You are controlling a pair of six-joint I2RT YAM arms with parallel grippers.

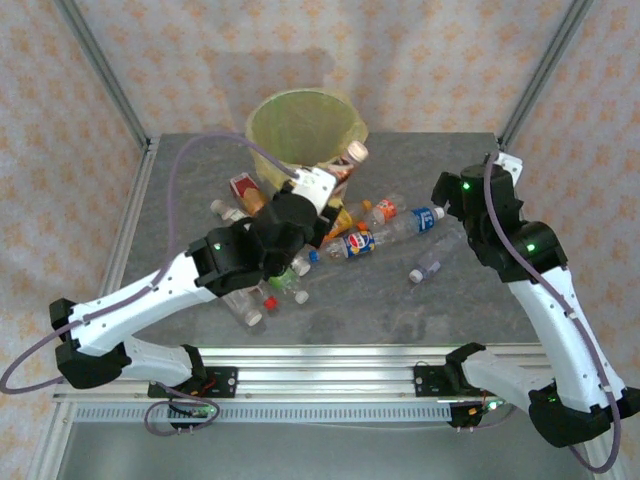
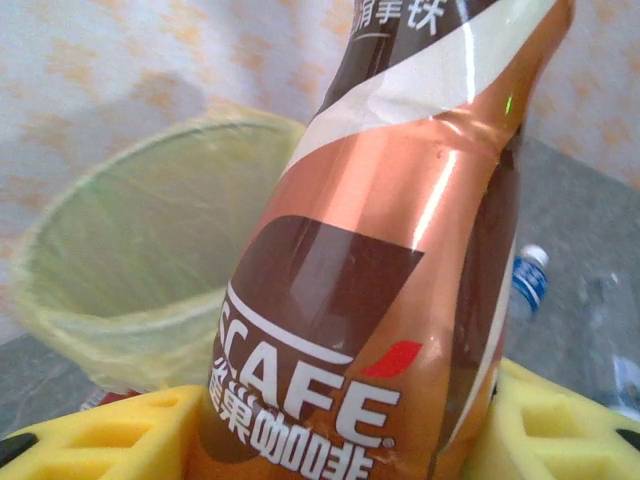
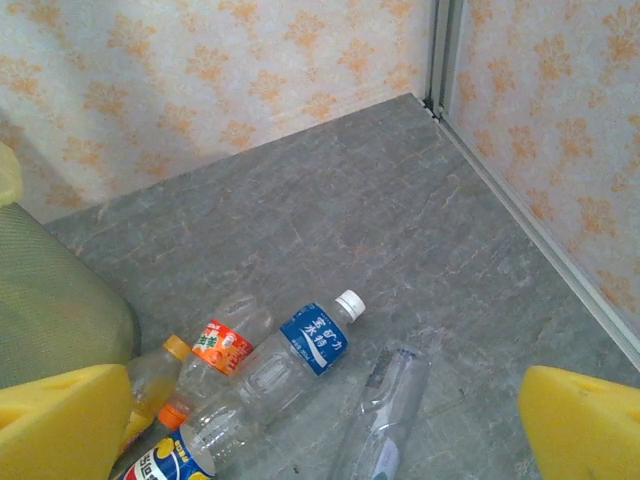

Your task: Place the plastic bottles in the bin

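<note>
My left gripper is shut on a brown and copper coffee bottle with a white cap, held tilted just in front of the bin. In the left wrist view that bottle stands between my yellow pads, and the yellow-green lined bin is just behind it. Several plastic bottles lie on the table, among them a blue-labelled one and a clear one. My right gripper hangs open above them, holding nothing.
More bottles lie beneath my left arm, one with a red cap. The grey table is walled by metal frame posts and patterned panels. The bin's side is at the left of the right wrist view.
</note>
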